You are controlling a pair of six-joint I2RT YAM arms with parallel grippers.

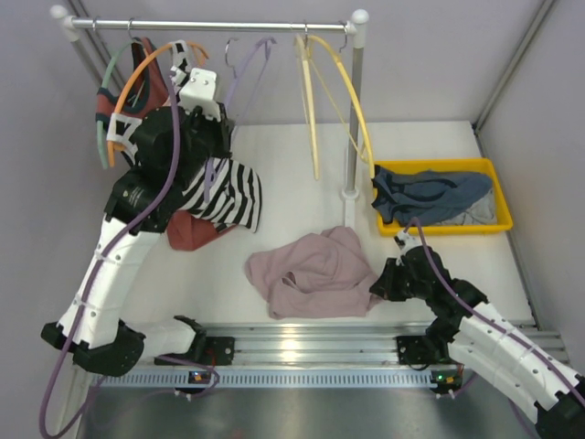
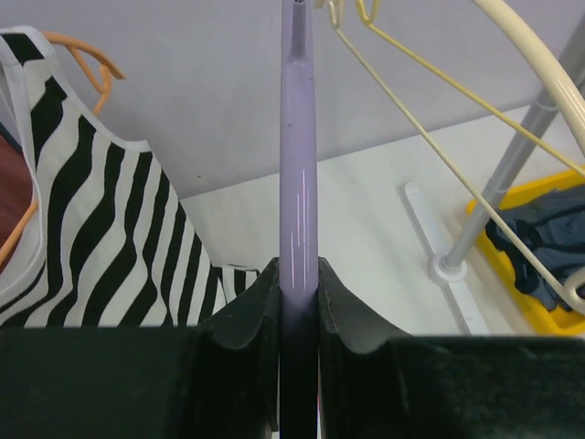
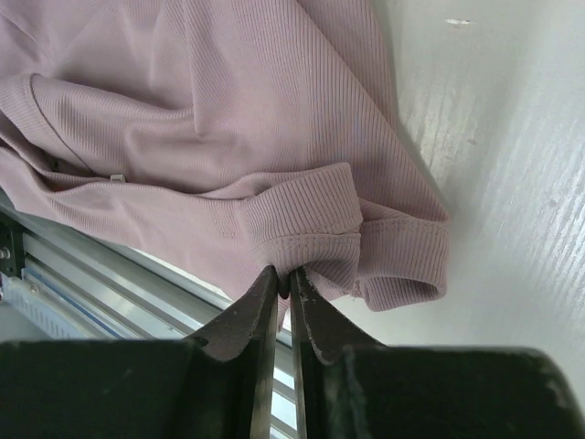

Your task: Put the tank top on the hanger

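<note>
Your left claw [image 2: 299, 283] is clamped tight on the hanger [image 2: 298, 165]; your right claw [image 3: 285, 279] pinches only a ribbed hem fold of the tank top [image 3: 210, 119], heaped on the tabletop [image 3: 512, 183]. Lift fast and that thin bite may slip.

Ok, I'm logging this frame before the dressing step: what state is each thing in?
hanger: bare, clamped
tank top: crumpled on the table
left gripper: shut on the hanger
right gripper: shut on the tank top's hem
striped top: hanging up
yellow hangers: empty, on the rail
yellow bin: holding dark blue clothes
</note>
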